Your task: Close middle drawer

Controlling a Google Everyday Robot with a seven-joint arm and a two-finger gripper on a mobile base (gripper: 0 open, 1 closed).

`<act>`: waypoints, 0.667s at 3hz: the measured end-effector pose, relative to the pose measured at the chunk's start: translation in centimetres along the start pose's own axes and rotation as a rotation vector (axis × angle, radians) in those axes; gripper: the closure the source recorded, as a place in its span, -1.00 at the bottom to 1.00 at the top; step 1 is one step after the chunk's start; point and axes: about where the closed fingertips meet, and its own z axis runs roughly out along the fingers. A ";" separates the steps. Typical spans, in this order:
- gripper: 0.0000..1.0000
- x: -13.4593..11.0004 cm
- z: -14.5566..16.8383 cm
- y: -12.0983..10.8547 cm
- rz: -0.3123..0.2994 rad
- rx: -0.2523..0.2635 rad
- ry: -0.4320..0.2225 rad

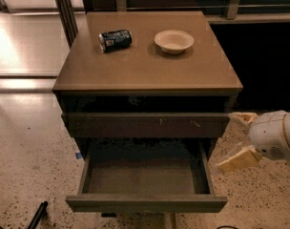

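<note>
The middle drawer (145, 203) is pulled far out of the dark wooden cabinet (145, 70). Its plain front strip faces me and its brownish inner floor (142, 178) is bare. Above it sits a drawer front with pale scratch marks (145, 125), pushed nearly in. My gripper (234, 139) is to the right of the cabinet, level with the open drawer's right side and apart from it. Its two pale fingers (238, 160) are spread open with nothing between them.
A dark soda can (115, 39) lies on its side and a pale bowl (173, 41) stands on the cabinet top. Speckled floor (30, 175) surrounds the cabinet. A dark rod (37, 215) lies at the bottom left. Metal posts (64, 8) stand behind.
</note>
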 end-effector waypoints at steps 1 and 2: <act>-0.16 -0.1 -0.1 0.0 -0.005 0.002 0.003; 0.30 -0.1 -0.1 0.0 -0.005 0.002 0.003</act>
